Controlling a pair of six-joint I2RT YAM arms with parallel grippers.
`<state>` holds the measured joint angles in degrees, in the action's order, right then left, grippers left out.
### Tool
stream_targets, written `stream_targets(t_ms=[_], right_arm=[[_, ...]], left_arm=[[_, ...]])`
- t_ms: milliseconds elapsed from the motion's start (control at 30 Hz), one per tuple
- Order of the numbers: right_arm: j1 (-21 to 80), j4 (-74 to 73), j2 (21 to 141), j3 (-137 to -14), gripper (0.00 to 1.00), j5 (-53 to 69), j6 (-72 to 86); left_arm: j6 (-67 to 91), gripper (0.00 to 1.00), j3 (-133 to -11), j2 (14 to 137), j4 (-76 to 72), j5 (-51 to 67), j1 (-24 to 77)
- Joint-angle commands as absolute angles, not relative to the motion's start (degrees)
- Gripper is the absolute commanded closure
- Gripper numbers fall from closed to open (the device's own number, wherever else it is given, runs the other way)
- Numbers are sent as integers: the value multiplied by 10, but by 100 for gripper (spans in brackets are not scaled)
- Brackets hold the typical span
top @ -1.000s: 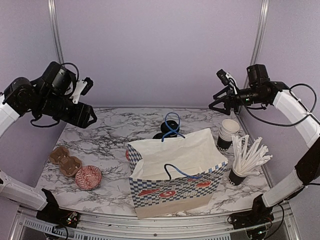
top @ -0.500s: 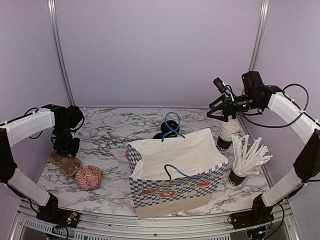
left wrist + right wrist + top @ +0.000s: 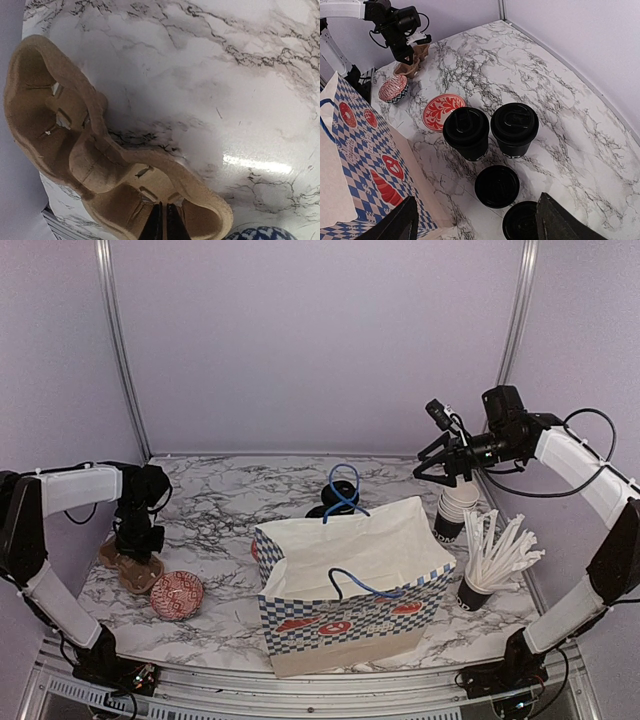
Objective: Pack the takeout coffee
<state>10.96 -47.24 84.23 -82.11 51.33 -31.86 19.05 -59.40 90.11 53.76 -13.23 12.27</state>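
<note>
Left gripper (image 3: 162, 222): jaws nearly together, empty, in carrier (image 3: 60, 125) cup well, table's left side. Once gripped, lift level; thin cardboard may flex or slip.
Right gripper (image 3: 476, 200): wide, empty, above two lidded cups (image 3: 466, 131) behind bag (image 3: 350, 580). Centre over one cup, grip below lid, spare neighbour.

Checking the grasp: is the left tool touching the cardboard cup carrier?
Touching. In the left wrist view the left tool is shut and empty, its tips in a cup well of the cardboard cup carrier.
</note>
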Motion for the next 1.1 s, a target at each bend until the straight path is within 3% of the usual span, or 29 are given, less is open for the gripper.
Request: stream_targets(t_ms=[0, 267, 533, 633, 800, 900, 1067], right_arm=[[108, -482, 846, -825, 22, 511, -329], [108, -477, 850, -820, 22, 500, -325], [108, -464, 851, -808, 22, 498, -312], [108, -466, 849, -807, 22, 494, -311], [108, -470, 845, -807, 22, 501, -314], [108, -476, 851, -811, 22, 511, -320], [108, -490, 858, -825, 22, 522, -328]], left_arm=[[180, 93, -579, 929, 533, -97, 122], [143, 88, -694, 1022, 491, -61, 139], [100, 76, -846, 1132, 481, -34, 145], [72, 68, -846, 1090, 495, -30, 151], [-47, 48, -764, 939, 477, -31, 167], [-108, 47, -718, 896, 463, -20, 166], [-140, 50, -711, 925, 478, -15, 164]])
